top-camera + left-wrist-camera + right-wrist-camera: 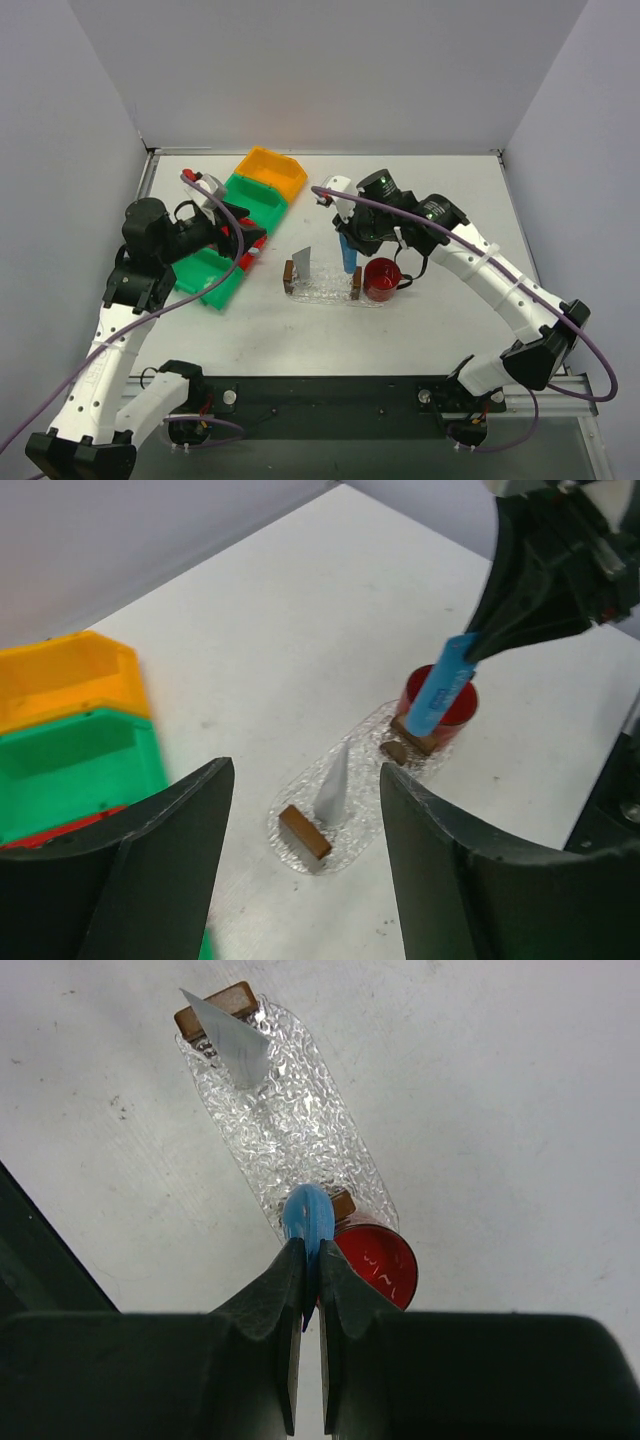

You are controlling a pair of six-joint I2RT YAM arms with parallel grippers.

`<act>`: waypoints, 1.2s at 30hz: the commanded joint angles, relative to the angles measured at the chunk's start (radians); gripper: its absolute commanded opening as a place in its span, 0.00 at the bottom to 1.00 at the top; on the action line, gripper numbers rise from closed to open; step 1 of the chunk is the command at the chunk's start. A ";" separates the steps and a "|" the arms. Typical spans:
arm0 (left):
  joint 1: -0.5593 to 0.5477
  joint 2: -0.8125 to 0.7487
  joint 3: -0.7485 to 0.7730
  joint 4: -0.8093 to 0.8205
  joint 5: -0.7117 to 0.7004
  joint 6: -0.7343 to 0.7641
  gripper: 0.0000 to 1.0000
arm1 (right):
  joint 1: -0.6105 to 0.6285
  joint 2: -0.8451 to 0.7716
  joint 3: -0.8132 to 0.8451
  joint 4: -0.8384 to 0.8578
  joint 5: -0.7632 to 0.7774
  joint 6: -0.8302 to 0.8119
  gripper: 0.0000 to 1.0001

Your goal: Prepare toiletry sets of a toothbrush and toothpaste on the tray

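**Clamped on the blue tube at the tray, wide open over by the bins**

Starting at the right gripper (308,1290): pinched tight on the blue toothpaste tube (307,1215). Looking straight down from the right wrist, only get a rounded blob of blue poking out past the jaws, so no reading the tilt from there. Need the left wrist view for that. Hangs slanted there, upper end up in the black jaws and lower end down at a brown block (415,735) on the near-cup end of the tray (352,825). Can't tell whether touching the block or just above it. Sits right beside a red cup (381,279), just off that same end of the clear, bumpy tray.

Moving along to the other end: got the silver toothpaste tube (332,785) standing upright just beside a second brown block (303,832). Looks like a pale flat flap from the right wrist, and only reads as a standing tube from the left wrist and the top.

Then the left gripper (305,775): spread wide, nothing between the jaws. Only the top view places it properly, well off to the tray's left, over the red bin (255,200) with the orange bin (272,168) behind.
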 commanded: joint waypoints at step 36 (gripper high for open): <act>0.056 0.015 0.001 -0.038 -0.373 0.100 0.71 | -0.017 0.040 -0.157 0.312 -0.160 0.092 0.00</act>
